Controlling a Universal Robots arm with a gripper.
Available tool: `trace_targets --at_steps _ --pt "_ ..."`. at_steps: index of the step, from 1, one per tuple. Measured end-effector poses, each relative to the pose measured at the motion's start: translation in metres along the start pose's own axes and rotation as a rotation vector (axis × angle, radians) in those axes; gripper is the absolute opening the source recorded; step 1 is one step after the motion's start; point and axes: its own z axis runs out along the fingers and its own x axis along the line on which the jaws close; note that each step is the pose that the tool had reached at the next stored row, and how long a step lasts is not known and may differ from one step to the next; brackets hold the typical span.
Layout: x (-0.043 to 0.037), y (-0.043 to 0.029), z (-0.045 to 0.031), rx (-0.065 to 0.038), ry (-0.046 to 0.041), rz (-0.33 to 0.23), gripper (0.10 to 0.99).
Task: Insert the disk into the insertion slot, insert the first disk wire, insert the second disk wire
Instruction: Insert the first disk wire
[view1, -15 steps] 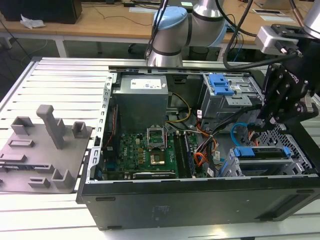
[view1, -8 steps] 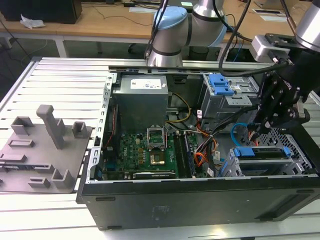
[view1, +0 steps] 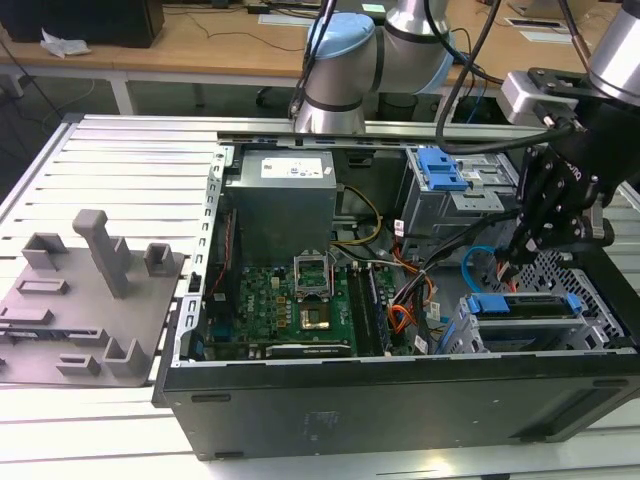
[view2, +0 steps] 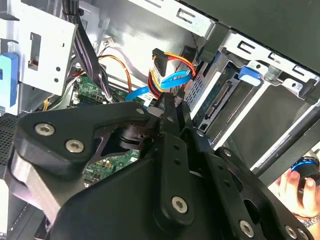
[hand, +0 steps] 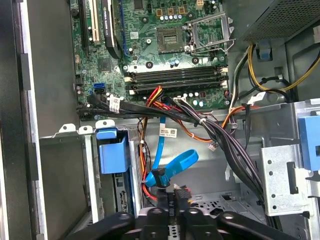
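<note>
The disk (view1: 522, 318) lies in the insertion slot (view1: 598, 322) at the exterior view's right, its blue carrier (hand: 112, 154) along the edge. Its bare socket (view2: 222, 98) faces the case's inside. My gripper (view1: 528, 243) hangs just beside that end, above the case floor. Its fingers (hand: 169, 214) stand close together with the black plug (hand: 181, 193) of the first disk wire between their tips, red and orange strands trailing from it. The second disk wire (hand: 177, 165), a light-blue flat loop, curls right next to the plug, its own black end (hand: 155, 178) loose.
The taller grey cage with a blue latch (view1: 440, 170) stands behind the gripper. Black cable bundles (hand: 220, 140) cross the case floor beside the motherboard (view1: 285, 295). A person's hand (view2: 295, 187) shows outside the case wall. A grey fixture plate (view1: 85, 300) sits at the exterior view's left.
</note>
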Motion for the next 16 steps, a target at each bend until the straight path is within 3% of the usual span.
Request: trace_targets --at_steps 1,6,9,16 --pt "0.0 0.0 0.0 0.0 0.0 0.0 0.165" --pt "-0.0001 -0.0011 0.0001 0.0 -0.0001 0.0 0.165" --pt "-0.0009 -0.0096 -0.0004 0.0 0.0001 0.0 0.165" --pt "0.0059 -0.0104 -0.0003 0.0 0.0001 0.0 0.165"
